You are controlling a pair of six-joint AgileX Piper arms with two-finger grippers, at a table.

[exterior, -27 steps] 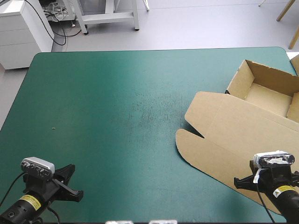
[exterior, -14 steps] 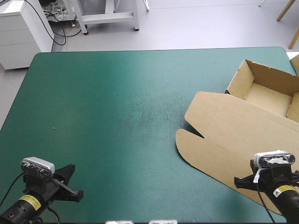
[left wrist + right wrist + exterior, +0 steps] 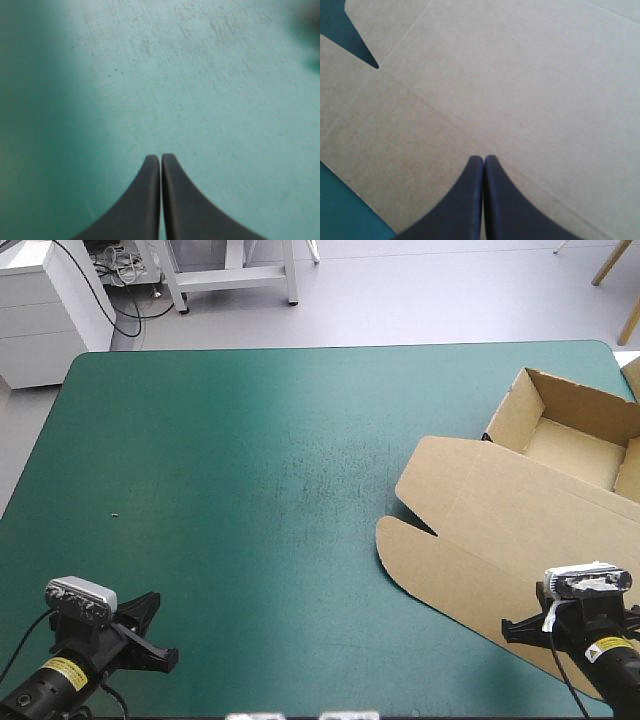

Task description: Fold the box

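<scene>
The brown box point(image 3: 520, 520) lies at the table's right side as an open tray with raised walls point(image 3: 570, 430) toward the far right corner and its lid spread flat toward the near edge. My right gripper point(image 3: 483, 159) is shut, empty, and hovers over the flat lid point(image 3: 485, 90); a notch between the lid's flaps point(image 3: 355, 45) shows the cover ahead of it. In the high view this arm point(image 3: 590, 625) sits at the near right over the lid's near edge. My left gripper point(image 3: 160, 157) is shut, empty, above bare teal-green cover at the near left corner point(image 3: 95, 635).
The teal-green cover point(image 3: 250, 490) stretches bare across the middle and left of the table, with a tiny speck point(image 3: 116, 515) near the left side. The box's lid reaches close to the table's right and near edges.
</scene>
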